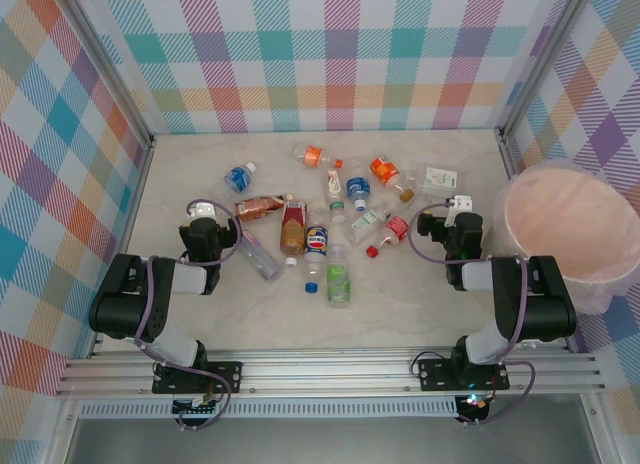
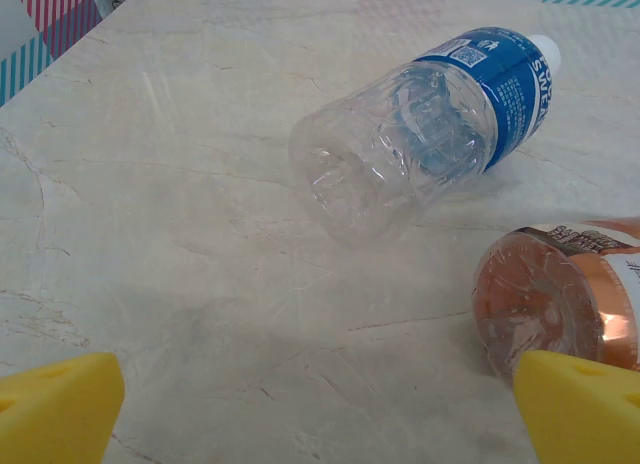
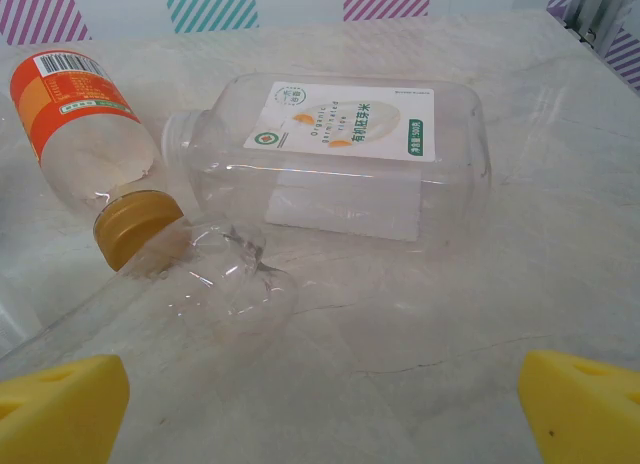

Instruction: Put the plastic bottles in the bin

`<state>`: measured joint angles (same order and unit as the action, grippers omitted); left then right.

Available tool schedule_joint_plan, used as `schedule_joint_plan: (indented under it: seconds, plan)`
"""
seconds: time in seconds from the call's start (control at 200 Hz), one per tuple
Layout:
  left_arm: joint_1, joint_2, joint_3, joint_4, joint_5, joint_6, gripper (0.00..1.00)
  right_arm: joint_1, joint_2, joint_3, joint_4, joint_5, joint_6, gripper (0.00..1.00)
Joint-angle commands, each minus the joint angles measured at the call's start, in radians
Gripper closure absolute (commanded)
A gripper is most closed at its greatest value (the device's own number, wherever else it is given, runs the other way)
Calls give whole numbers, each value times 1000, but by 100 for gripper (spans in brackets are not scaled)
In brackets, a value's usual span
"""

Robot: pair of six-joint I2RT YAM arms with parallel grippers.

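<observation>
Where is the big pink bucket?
In the top view, the bin stands at the table's right edge, just right of the right arm.

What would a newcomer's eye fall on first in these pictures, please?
A scatter of small clear plastic bottles with coloured labels lies across the middle of the pale marbled table. A large round pale pink translucent plastic bin stands at the right side of the workspace.

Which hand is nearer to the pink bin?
Right. The right hand is close beside the bin, while the left hand is far off, on the other side of the scattered bottles.
</observation>
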<state>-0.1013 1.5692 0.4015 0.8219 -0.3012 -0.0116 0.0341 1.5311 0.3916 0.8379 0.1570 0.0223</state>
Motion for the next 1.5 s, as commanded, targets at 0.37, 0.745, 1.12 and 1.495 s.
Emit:
schedule_joint_plan:
  seconds: [0.37, 0.745, 1.12, 1.495]
  plan:
    - [3, -9, -8, 33, -13, -13, 0, 4, 8, -2, 40, -6, 16, 0]
    - [2, -11, -11, 35, -13, -13, 0, 4, 6, -6, 45, -6, 15, 0]
    - [-7, -214, 62, -261, -13, -6, 0, 5, -244, 75, -307, -132, -7, 0]
    - [-73, -383, 373, -1187, -102, -756, 0, 8, -317, 250, -632, -338, 380, 0]
